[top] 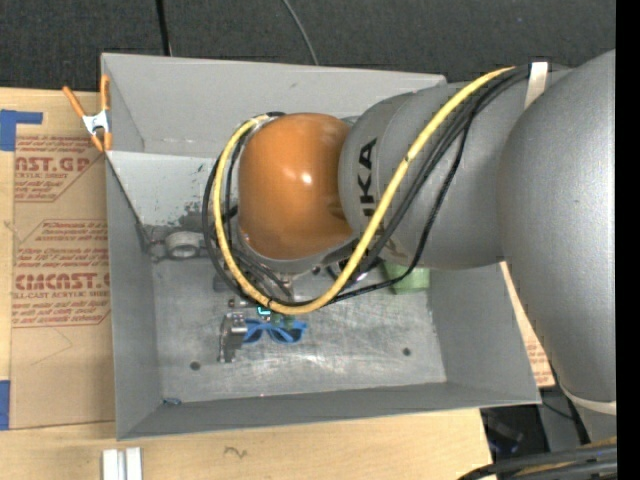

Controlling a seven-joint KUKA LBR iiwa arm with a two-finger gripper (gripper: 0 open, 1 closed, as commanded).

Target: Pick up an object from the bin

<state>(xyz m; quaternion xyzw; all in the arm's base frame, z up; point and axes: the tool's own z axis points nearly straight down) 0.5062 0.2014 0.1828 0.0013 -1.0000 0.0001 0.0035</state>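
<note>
My gripper (238, 330), whose grip I cannot tell, hangs over the scuffed grey bin (360, 353); a blue object (285, 330) lies at its six o'clock.

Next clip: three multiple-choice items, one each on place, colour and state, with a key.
1. Where does the small blue thing lie? A. on the grey metal bin's floor, by the orange wrist cover; B. on the bin's rim; C. outside the bin.
2. What colour is the small block half hidden under the arm? A. red; B. green; C. white.
3. The arm is: A. outside the bin; B. reaching down into the bin; C. resting on the bin's rim.
Key: 1 A, bin floor surrounds it; 2 B, green shows beside the arm; 3 B, its cover sits over the floor.
</note>
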